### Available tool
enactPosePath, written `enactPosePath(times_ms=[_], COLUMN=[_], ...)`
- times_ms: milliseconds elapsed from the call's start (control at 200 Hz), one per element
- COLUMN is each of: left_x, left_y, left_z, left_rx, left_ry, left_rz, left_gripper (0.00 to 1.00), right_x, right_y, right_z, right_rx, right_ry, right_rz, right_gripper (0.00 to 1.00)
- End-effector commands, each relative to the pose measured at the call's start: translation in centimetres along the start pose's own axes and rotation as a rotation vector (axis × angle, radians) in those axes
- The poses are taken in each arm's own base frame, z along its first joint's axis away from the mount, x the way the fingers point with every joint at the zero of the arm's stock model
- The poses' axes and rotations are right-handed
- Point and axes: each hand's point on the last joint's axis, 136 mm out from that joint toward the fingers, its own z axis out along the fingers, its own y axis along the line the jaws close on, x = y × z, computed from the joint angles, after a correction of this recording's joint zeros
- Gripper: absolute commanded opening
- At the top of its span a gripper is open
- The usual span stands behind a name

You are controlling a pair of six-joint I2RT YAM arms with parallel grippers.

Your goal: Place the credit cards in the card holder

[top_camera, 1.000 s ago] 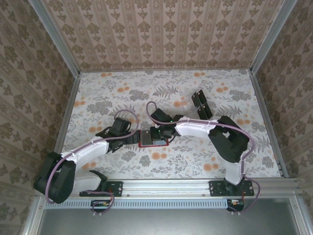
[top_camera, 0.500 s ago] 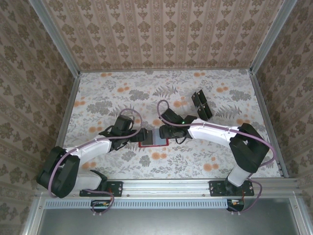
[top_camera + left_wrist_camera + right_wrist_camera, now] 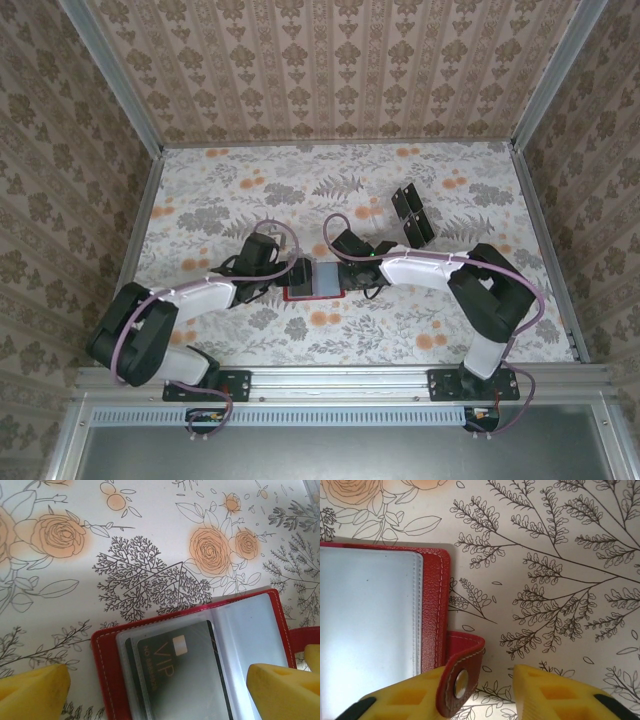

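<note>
Evenly, softly lit from overhead in the top view, with faint short shadows on the table. Slightly bowed along the enclosure edges (wide lens). Crisp in the left wrist view, with a pale sheen over the clear sleeve of the card holder and a dull gleam on the credit card. Blurred on the yellow fingertips of the left gripper. Washed almost white on the holder's inner face in the right wrist view, soft on the clasp tab
</note>
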Motion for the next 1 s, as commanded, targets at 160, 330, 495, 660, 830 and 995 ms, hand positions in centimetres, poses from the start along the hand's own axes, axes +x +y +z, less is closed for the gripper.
enactPosePath(times_ms=[160,330,495,660,830,995], left_x=[0.6,0.7,0.3,0.1,-1.0,-2.8], left_y=[-0.6,-1.2,-2.5,-3.1,-3.9,-5.5], left_z=[1.1,1.2,1.0,0.7,-0.8,-2.8], left_rx=[0.035,0.059,0.101,0.118,0.159,0.221], left_ry=[0.015,0.018,0.011,0.002,-0.069,-0.151], left_rz=[-0.006,0.002,0.014,0.01,-0.013,-0.022], left_gripper=[1.0,1.0,1.0,1.0,1.0,1.0], right_x=[0.8,1.0,1.2,1.5,1.6,1.4], right_y=[0.0,0.2,0.4,0.5,0.8,0.9], right_z=[1.3,1.6,1.9,2.2,2.4,2.2], right_rx=[-0.017,-0.028,-0.046,-0.053,-0.069,-0.08], right_ry=[0.03,0.035,0.043,0.051,0.055,0.051], right_rz=[0.011,0.017,0.025,0.03,0.033,0.033], right_gripper=[0.3,0.25,0.21,0.19,0.18,0.18])
